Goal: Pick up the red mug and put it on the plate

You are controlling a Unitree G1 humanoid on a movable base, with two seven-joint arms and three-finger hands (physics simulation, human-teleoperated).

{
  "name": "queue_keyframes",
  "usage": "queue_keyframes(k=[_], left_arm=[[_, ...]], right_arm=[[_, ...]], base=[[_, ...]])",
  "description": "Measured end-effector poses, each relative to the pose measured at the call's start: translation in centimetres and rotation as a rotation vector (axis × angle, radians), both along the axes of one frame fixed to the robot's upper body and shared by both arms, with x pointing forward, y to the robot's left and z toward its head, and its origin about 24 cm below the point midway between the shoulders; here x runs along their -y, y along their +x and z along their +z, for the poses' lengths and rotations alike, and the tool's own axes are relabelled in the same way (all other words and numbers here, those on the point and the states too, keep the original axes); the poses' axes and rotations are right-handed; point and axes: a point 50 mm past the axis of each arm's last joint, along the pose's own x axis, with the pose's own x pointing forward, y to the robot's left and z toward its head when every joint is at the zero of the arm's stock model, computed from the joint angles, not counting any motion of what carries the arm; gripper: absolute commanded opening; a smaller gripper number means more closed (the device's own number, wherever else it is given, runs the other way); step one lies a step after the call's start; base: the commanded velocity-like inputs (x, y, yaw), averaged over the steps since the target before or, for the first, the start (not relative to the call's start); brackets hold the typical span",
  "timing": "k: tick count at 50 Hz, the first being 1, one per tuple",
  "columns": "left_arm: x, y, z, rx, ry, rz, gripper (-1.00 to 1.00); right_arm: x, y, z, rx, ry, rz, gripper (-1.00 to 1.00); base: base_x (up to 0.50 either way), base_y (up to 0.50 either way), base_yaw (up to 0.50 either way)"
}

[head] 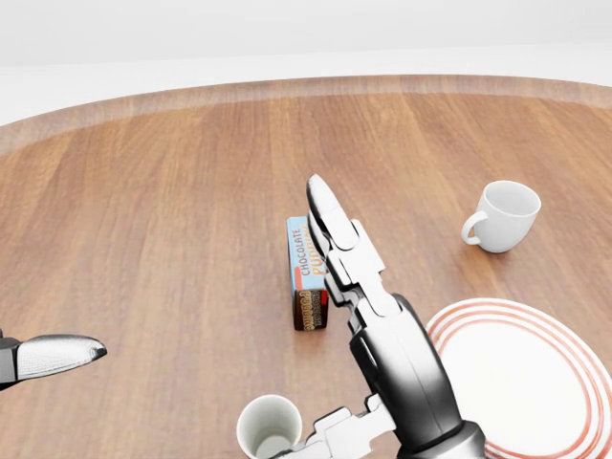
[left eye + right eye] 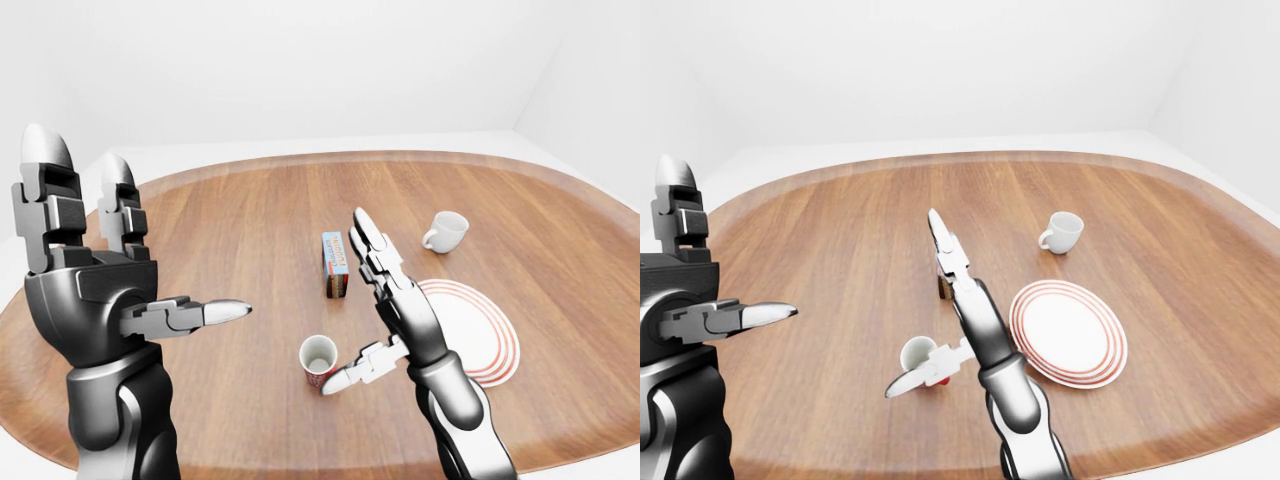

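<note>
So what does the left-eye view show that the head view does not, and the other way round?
Only the left-eye view shows the whole left hand, raised with open fingers, and more of the table's outline. The head view shows only one left fingertip at its left edge, but the pudding box lettering reads clearly there. Both show the open right hand beside the red mug, the striped plate and the white cup.

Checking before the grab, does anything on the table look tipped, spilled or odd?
Nothing stands out. The red mug, white mug and pudding box all stand upright, and the plate lies flat and bare.
</note>
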Motion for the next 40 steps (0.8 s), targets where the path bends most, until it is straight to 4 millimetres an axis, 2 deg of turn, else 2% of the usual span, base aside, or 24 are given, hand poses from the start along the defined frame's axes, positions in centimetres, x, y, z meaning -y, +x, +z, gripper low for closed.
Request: queue_keyframes(k=[11,17,24,40], left_arm=[[0.0,0.1,-0.1,-0.008,0.001,0.001,1.00],[0.0,0.1,-0.2,-0.010,0.000,0.001,1.00],[0.0,0.1,-0.2,-0.010,0.000,0.001,1.00],[-0.1,0.1,0.0,-0.001,-0.002,0.003,1.00]], right_arm=[[-0.8,0.3,-1.4,-0.052,-0.048,0.036,1.00],[-2.5,1.3,-2.5,-0.032,-0.272,0.074,1.00],[-3.4,2.4,-3.7,-0.045,-0.455,0.086,1.00],[-4.4,3.6,-5.2,-0.084,-0.662,0.098,1.00]], base=[[0.00,0.00,0.00],[0.00,0.00,0.00],[0.00,0.00,0.00],[0.00,0.00,0.00]])
